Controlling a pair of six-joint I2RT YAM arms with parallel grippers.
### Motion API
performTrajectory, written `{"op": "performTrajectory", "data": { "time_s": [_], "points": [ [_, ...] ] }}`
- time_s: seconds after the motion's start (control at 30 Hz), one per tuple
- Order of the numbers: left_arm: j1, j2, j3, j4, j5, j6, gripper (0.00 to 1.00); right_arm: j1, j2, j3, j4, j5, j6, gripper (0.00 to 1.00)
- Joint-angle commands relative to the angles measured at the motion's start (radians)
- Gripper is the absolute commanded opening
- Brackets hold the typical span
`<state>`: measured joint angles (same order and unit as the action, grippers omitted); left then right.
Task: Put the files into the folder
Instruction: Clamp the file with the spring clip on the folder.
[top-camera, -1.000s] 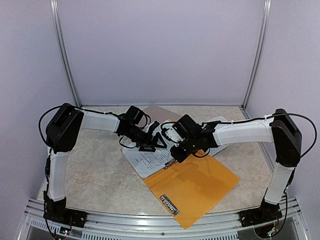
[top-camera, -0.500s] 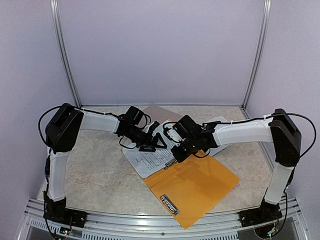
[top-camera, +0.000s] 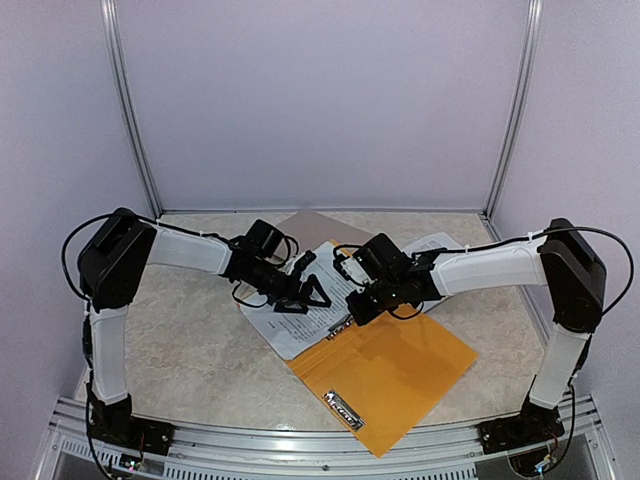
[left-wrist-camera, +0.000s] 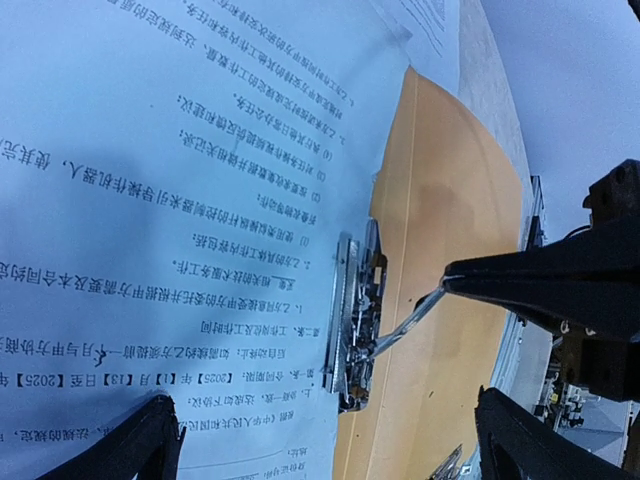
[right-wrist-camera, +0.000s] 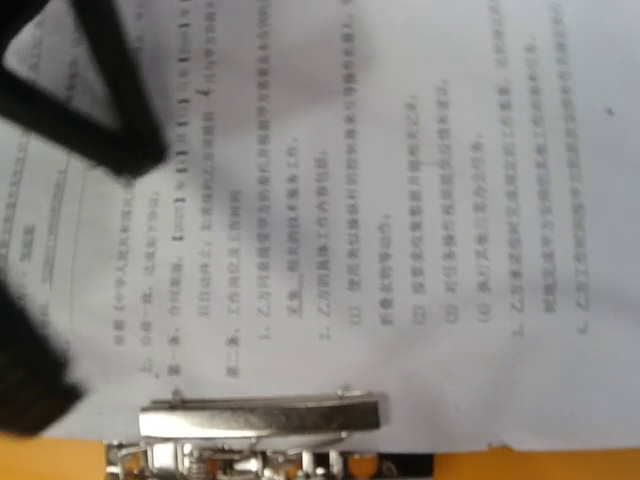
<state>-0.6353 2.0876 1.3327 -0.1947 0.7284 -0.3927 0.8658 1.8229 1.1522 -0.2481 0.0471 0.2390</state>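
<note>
Left gripper (top-camera: 308, 294) is hanging wide open, its fingers (left-wrist-camera: 150, 445) straddling the files (left-wrist-camera: 180, 180); nothing is sitting in its grasp. The printed sheets are lying flat under and between those fingers. The metal clip (left-wrist-camera: 355, 310) is sitting just ahead of the left fingertips, on the seam where the sheets meet the orange folder (left-wrist-camera: 450, 230). Right gripper (left-wrist-camera: 455, 282) is staying clenched, its tip meeting the clip's wire lever (left-wrist-camera: 410, 318); can't tell if it's pinching it.
</note>
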Motion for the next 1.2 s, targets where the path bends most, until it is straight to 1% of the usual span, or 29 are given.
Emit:
{"op": "performTrajectory", "data": {
  "time_s": [0.0, 0.13, 0.23, 0.3, 0.47, 0.63, 0.67, 0.73, 0.8, 0.83, 0.9, 1.13, 1.17],
  "points": [
    [-0.021, -0.116, -0.118, 0.087, -0.025, -0.009, 0.99, -0.014, -0.004, -0.043, 0.007, -0.045, 0.018, 0.00],
    [-0.061, -0.224, -0.212, 0.146, -0.124, 0.048, 0.99, -0.020, -0.016, -0.061, 0.019, -0.059, 0.026, 0.00],
    [-0.103, -0.262, -0.242, 0.158, -0.206, 0.083, 0.99, -0.022, -0.021, -0.069, 0.029, -0.093, 0.038, 0.00],
    [-0.139, -0.272, -0.248, 0.164, -0.285, 0.110, 0.99, -0.023, -0.025, -0.080, 0.047, -0.107, 0.045, 0.00],
    [-0.242, -0.250, -0.271, 0.241, -0.508, 0.213, 0.97, -0.038, -0.021, -0.077, 0.067, -0.148, 0.044, 0.00],
    [-0.294, -0.183, -0.256, 0.284, -0.643, 0.275, 0.89, -0.057, -0.013, -0.068, 0.084, -0.199, 0.045, 0.00],
    [-0.303, -0.165, -0.248, 0.284, -0.659, 0.289, 0.86, -0.059, -0.009, -0.067, 0.087, -0.208, 0.045, 0.00],
    [-0.323, -0.141, -0.240, 0.295, -0.710, 0.307, 0.82, -0.067, -0.002, -0.066, 0.094, -0.224, 0.047, 0.00],
    [-0.335, -0.115, -0.239, 0.310, -0.754, 0.323, 0.75, -0.069, 0.003, -0.066, 0.097, -0.233, 0.046, 0.00],
    [-0.339, -0.104, -0.239, 0.314, -0.786, 0.327, 0.72, -0.070, 0.007, -0.064, 0.097, -0.237, 0.046, 0.00],
    [-0.345, -0.083, -0.233, 0.318, -0.810, 0.341, 0.65, -0.071, 0.011, -0.058, 0.096, -0.242, 0.045, 0.00],
    [-0.360, -0.057, -0.224, 0.310, -0.806, 0.350, 0.36, -0.072, 0.018, -0.050, 0.089, -0.248, 0.040, 0.00],
    [-0.363, -0.057, -0.223, 0.308, -0.809, 0.350, 0.34, -0.072, 0.019, -0.051, 0.089, -0.249, 0.040, 0.00]
  ]
}}
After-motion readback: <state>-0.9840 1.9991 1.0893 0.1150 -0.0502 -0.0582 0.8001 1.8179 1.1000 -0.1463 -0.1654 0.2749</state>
